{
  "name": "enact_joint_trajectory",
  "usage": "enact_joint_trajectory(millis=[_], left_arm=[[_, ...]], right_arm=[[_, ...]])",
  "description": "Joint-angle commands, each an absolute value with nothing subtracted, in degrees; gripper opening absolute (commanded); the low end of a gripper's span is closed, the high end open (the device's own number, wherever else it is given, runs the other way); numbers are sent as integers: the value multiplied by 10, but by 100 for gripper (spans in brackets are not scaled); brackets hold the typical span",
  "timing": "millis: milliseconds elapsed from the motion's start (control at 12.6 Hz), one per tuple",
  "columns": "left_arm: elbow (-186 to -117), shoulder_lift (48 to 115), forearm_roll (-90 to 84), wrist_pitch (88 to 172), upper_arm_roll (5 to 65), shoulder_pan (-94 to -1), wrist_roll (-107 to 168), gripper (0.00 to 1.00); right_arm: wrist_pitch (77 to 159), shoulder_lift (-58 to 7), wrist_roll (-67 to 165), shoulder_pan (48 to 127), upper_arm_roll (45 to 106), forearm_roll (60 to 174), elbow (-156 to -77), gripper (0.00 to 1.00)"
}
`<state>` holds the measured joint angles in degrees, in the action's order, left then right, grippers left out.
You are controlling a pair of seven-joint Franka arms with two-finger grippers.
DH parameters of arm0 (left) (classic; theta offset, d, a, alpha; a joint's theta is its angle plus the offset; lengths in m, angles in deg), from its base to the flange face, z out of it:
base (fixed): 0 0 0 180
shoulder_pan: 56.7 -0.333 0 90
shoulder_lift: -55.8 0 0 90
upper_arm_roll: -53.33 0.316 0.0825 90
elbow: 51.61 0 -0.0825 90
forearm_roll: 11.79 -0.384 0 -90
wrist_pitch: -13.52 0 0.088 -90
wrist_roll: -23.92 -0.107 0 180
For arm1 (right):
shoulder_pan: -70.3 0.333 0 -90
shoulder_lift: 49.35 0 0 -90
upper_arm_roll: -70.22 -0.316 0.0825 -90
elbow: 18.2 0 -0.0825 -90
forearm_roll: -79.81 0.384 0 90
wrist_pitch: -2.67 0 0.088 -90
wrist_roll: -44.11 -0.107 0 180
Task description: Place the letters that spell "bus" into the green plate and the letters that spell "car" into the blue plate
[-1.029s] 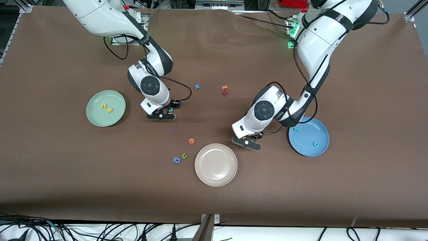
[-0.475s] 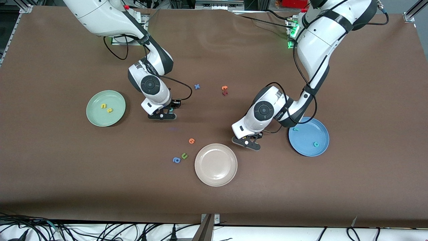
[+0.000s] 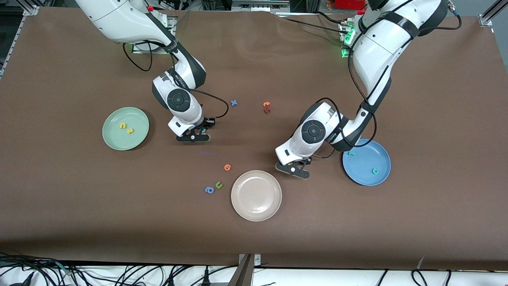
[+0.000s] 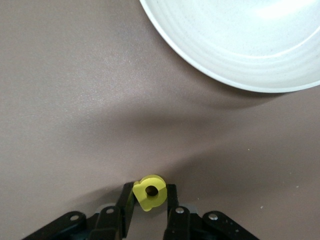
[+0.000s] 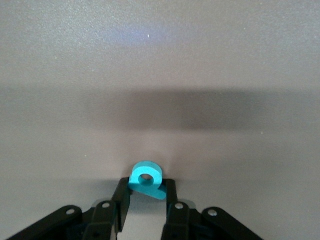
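My left gripper (image 3: 293, 168) is down at the table between the beige plate and the blue plate (image 3: 365, 176), shut on a yellow a (image 4: 150, 191) pinched between its fingertips (image 4: 171, 192). A teal c (image 3: 374, 171) and a teal r (image 3: 351, 153) lie in the blue plate. My right gripper (image 3: 193, 136) is low on the table beside the green plate (image 3: 115, 139), toward the table's middle. It is shut on a teal b (image 5: 146, 179). A yellow u (image 3: 123, 125) and a yellow s (image 3: 129, 130) lie in the green plate.
A beige plate (image 3: 256, 206) lies nearest the front camera, close to the left gripper. Loose letters lie on the brown cloth: an orange one (image 3: 227, 167), a green u (image 3: 218, 184), a blue rounded one (image 3: 209, 190), a blue x (image 3: 234, 103), and an orange and dark red pair (image 3: 266, 107).
Both grippers have drawn their fingers in around their letters. Neither arm has shifted noticeably.
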<state>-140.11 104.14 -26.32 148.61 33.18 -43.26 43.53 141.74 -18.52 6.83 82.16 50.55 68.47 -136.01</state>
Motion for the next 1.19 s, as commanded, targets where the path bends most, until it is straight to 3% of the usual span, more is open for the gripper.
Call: enact_joint_trajectory(millis=[0, 475, 713, 1109], left_arm=[[-1386, 1037, -267, 1475, 336, -432, 404, 6], [-1387, 1006, -269, 1379, 336, -461, 383, 6], [-1391, 986, -269, 1328, 336, -509, 306, 6], [-1401, 960, -307, 1246, 336, -589, 203, 6]], right_arm=[[1424, -183, 73, 820, 507, 675, -1366, 23], [1393, -209, 95, 815, 514, 676, -1349, 21], [1276, -234, 149, 814, 540, 678, -1299, 21], [1162, -291, 323, 811, 655, 689, -1293, 21]])
